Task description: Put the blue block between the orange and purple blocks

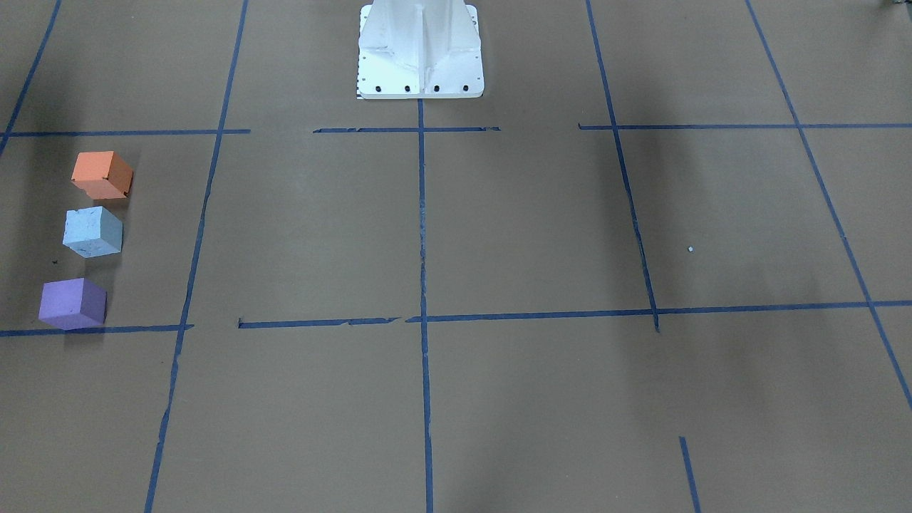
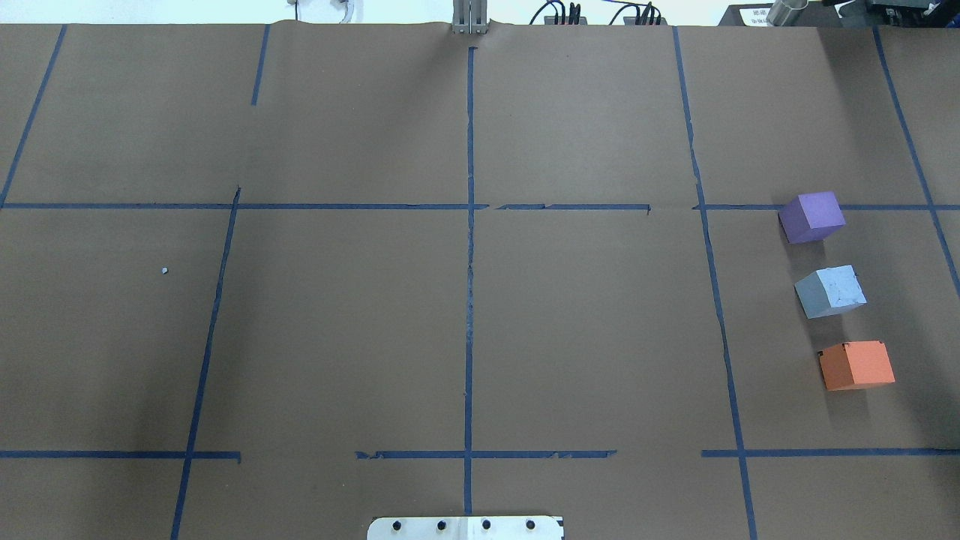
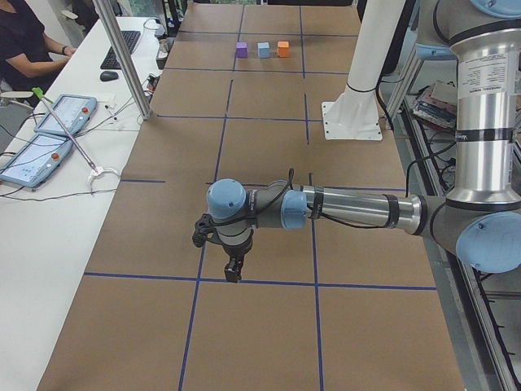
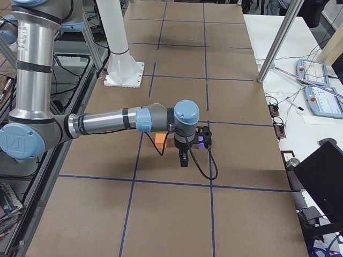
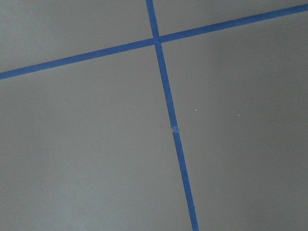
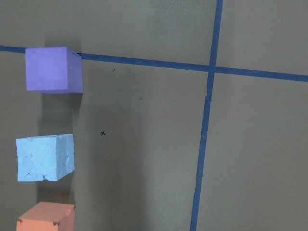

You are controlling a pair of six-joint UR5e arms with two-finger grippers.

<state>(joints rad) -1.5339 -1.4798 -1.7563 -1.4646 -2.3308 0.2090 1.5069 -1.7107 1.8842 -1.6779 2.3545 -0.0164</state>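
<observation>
The light blue block point(image 2: 830, 291) stands on the brown table between the purple block point(image 2: 811, 217) and the orange block point(image 2: 856, 365), in a row with gaps on both sides. The right wrist view shows the purple point(image 6: 54, 70), blue point(image 6: 45, 157) and orange point(image 6: 46, 217) blocks from above. My right gripper point(image 4: 183, 159) hangs over the table beside the row and hides the blue block in the exterior right view. My left gripper point(image 3: 232, 273) hangs over a tape line far from the blocks. I cannot tell whether either gripper is open or shut.
The white robot pedestal point(image 1: 420, 50) stands at the table's robot side. Blue tape lines point(image 2: 469, 300) cross the brown paper. A side table with tablets point(image 3: 61, 114), a metal pole point(image 3: 126, 57) and a seated operator point(image 3: 24, 41) lie beyond the far edge.
</observation>
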